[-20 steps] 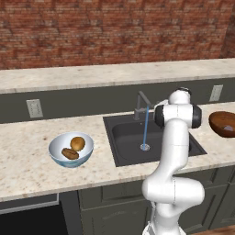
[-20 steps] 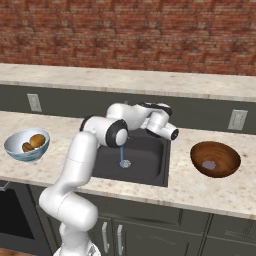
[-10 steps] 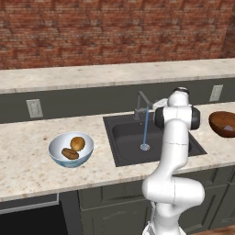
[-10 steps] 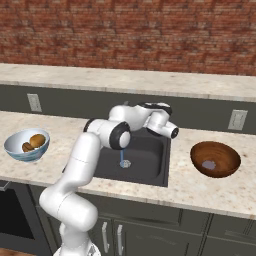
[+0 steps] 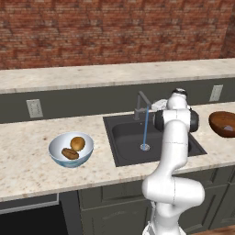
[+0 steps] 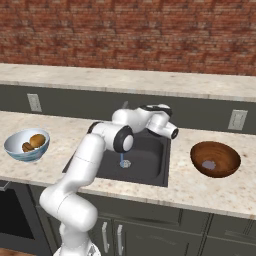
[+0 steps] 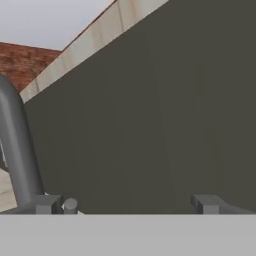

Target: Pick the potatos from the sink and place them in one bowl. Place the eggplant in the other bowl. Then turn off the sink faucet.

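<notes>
No brand, label or writing can be read on anything here; in the left base view the pale blue-white bowl (image 5: 71,150) sits on the speckled counter (image 5: 27,156) to the left of the sink (image 5: 128,137), holding both potatos (image 5: 74,148), the golden-orange one just behind the darker one; the faucet (image 5: 141,104) stands at the far edge of the basin, a thin stream of water (image 5: 146,128) falling from its spout to the drain (image 5: 144,147); the white arm (image 5: 173,151) rises in front of the right half of the sink and hides that part of the basin, and the hand lies behind its upper joints, so the tool is hard to make out here; the dark brown bowl (image 5: 223,123) is cut off by the right edge, and a wall socket (image 5: 33,108) sits on the dark backsplash at far left; in the right base view the arm bends across the near left of the sink (image 6: 150,160) and covers most of the faucet, the stream (image 6: 121,158) showing just below the elbow; the brown bowl (image 6: 215,158) stands to the right of the basin with the small pale grey eggplant (image 6: 209,164) inside it, and the blue-white bowl (image 6: 26,145) with the potatos (image 6: 33,142) sits at far left; in the hand view the gripper (image 7: 128,204) has its two fingertips (image 7: 47,204) spread wide with the end of the faucet's small grey lever between them, close to the left one; it faces the dark backsplash (image 7: 150,125), and the grey curved pipe at the left, probably the faucet (image 7: 17,150), passes close beside the left fingertip, though whether they touch I cannot tell.
</notes>
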